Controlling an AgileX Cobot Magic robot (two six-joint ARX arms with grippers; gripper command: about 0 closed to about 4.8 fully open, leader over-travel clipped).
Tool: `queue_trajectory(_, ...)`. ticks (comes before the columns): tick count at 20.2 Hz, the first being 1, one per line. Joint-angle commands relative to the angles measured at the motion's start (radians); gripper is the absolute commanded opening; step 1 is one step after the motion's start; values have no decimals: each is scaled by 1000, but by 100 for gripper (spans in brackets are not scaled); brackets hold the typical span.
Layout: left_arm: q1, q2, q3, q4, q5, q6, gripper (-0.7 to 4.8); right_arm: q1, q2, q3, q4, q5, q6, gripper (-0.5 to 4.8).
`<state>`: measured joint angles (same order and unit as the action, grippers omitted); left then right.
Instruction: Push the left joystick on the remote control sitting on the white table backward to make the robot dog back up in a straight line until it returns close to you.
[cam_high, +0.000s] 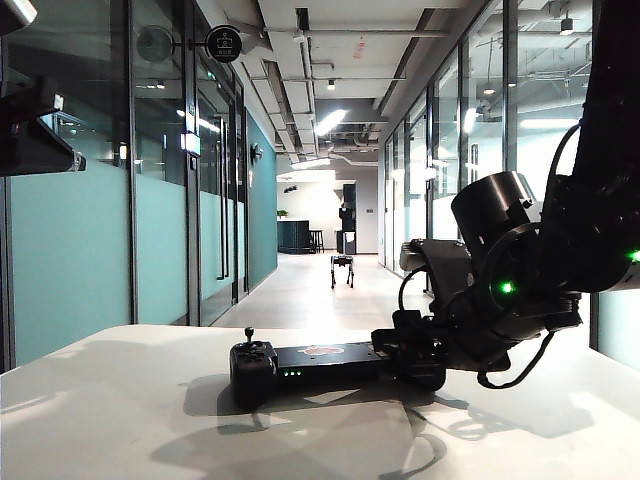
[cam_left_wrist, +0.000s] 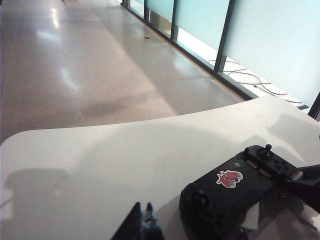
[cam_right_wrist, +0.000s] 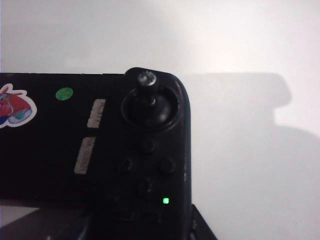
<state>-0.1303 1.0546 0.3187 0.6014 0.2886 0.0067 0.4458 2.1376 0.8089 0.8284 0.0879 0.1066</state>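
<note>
One remote control (cam_high: 305, 362) with two joysticks on one white table (cam_high: 120, 420), one robot dog (cam_high: 342, 268) far off, right gripper (cam_high: 415, 360) at its end and left gripper (cam_left_wrist: 142, 226) nearby, left jaws shut on nothing, right jaw state unclear

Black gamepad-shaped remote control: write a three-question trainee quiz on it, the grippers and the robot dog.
1. Where does the small dark four-legged robot dog stand?
2. The right gripper is at the wide black remote control's: A left lobe; B right lobe; C middle panel.
3. True or false: the left gripper hangs over the broad white table, clear of the thin black left joystick.
Key: 1 down the corridor, off the table; 2 B; 3 true.
</note>
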Motion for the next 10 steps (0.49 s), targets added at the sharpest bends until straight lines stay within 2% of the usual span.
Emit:
queue_trajectory(1, 1, -1, 5, 6, 7, 1, -5, 1, -3, 4, 10, 53, 54, 197)
queue_trajectory(10, 1, 19, 29, -26, 4, 1, -5, 3, -4, 4, 13, 148, 103, 197)
